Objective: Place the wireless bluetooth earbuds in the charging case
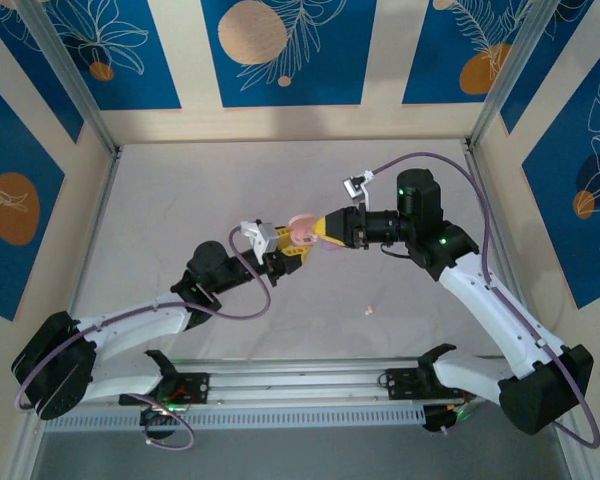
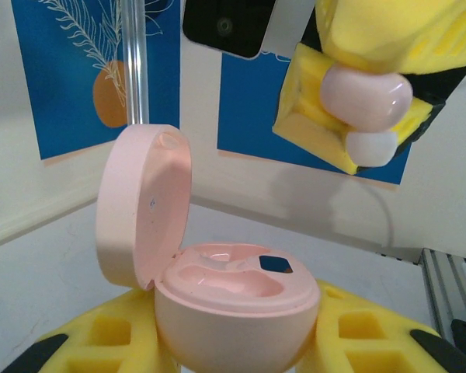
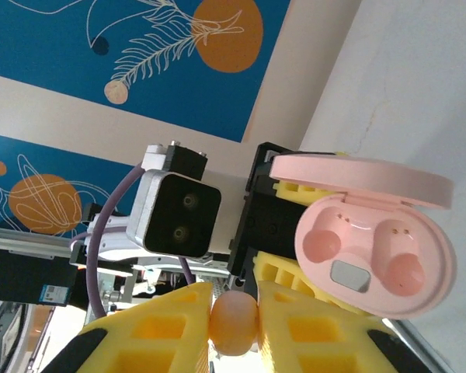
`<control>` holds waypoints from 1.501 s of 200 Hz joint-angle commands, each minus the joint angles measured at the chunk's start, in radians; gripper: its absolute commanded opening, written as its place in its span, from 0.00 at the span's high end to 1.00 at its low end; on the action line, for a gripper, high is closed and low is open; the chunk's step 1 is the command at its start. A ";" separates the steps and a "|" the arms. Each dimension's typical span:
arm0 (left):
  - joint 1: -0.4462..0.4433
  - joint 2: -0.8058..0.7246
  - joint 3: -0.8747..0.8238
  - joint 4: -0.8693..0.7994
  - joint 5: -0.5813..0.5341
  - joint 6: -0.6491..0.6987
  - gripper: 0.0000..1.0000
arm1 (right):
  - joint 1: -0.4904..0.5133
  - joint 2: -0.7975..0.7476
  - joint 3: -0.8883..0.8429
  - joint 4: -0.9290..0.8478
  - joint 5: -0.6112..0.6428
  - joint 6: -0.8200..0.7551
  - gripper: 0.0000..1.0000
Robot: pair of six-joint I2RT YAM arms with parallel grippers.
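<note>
Over the pale tabletop [image 1: 180, 200], hemmed by blue leaf-print panels [image 1: 280, 50], the left gripper [image 1: 288, 250] is clamped on the base of the open pink charging case [image 2: 233, 295], its lid tipped back and both wells empty. The right gripper [image 3: 234, 307] pinches a glossy pink earbud [image 2: 365, 93] with a whitish tip, near the case but clear of it. I'd square that tip over one well and lower it slowly.
</note>
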 commanded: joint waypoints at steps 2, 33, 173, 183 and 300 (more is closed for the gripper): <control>-0.007 -0.003 -0.009 0.050 0.025 -0.013 0.82 | 0.019 -0.021 0.014 0.036 0.045 -0.023 0.79; -0.010 -0.007 -0.009 0.050 0.022 -0.013 0.82 | 0.042 -0.017 0.018 0.017 0.083 -0.046 0.79; -0.019 -0.008 0.000 0.045 0.021 -0.012 0.82 | 0.113 0.011 0.019 -0.014 0.215 -0.095 0.79; -0.019 -0.011 0.002 0.044 0.025 -0.011 0.82 | 0.115 0.011 0.018 -0.013 0.220 -0.096 0.79; -0.029 -0.020 0.006 0.031 0.028 -0.001 0.82 | 0.142 0.042 0.025 -0.047 0.273 -0.124 0.79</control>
